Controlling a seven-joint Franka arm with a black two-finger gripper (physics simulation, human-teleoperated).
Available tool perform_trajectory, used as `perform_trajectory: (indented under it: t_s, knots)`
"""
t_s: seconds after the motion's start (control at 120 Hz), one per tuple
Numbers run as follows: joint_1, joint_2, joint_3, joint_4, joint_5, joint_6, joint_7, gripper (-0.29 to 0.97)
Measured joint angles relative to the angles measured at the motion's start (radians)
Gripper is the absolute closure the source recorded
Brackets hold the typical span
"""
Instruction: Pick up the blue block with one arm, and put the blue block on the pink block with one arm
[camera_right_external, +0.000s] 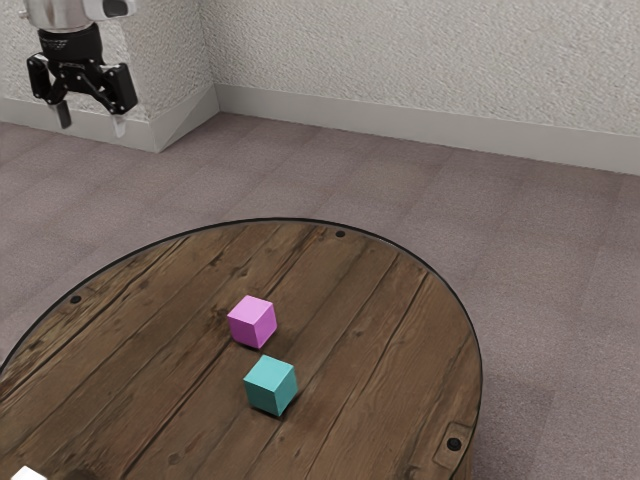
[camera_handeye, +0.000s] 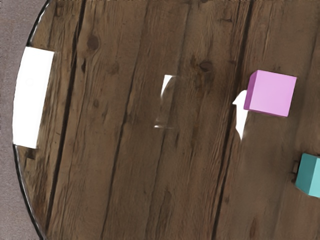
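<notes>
A pink block (camera_right_external: 252, 321) sits near the middle of the round wooden table (camera_right_external: 150, 330). A blue-teal block (camera_right_external: 270, 385) rests just in front of it, toward the table's near edge, a small gap between them. My gripper (camera_right_external: 90, 120) hangs high at the exterior view's upper left, far above the table, open with nothing between its fingers. From the wrist camera I look down on the pink block (camera_handeye: 270, 93) and a part of the blue block (camera_handeye: 310, 175) at the frame's border.
A white flat object (camera_handeye: 32, 96) lies at the table's rim; its corner (camera_right_external: 27, 473) peeks in at the exterior view's lower left. Bolt holes dot the table's edge. Carpet and a plaster wall surround the table.
</notes>
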Motion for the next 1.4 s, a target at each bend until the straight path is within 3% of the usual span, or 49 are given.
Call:
perform_trajectory:
  t_s: [0.15,0.2,0.283,0.333,0.408,0.467,0.525,0.592,0.708,0.783,1.125,1.4]
  knots:
    - [-0.005,-0.003,0.000,0.001,0.000,-0.001,-0.002,0.00]
    - [-0.018,-0.086,-0.015,0.041,0.007,-0.013,-0.003,0.00]
    - [-0.006,-0.255,-0.188,0.083,-0.002,-0.058,-0.008,0.00]
    - [-0.011,-0.387,-0.271,-0.038,-0.012,-0.070,-0.021,0.00]
    - [-0.013,-0.572,-0.332,-0.340,-0.035,-0.039,-0.041,0.00]
    - [-0.013,-0.663,-0.417,-0.513,-0.058,-0.011,-0.060,0.00]
    - [-0.013,-0.752,-0.446,-0.663,-0.093,0.025,-0.079,0.00]
    - [-0.015,-0.793,-0.507,-0.794,-0.133,0.086,-0.098,0.00]
    - [-0.015,-0.747,-0.566,-1.020,-0.208,0.268,-0.127,0.00]
    - [-0.016,-0.684,-0.587,-1.085,-0.234,0.398,-0.142,0.00]
    - [0.009,-0.474,-0.589,-1.140,-0.294,0.848,-0.180,0.00]
    - [0.084,-0.364,-0.558,-1.156,-0.261,0.997,-0.146,0.00]
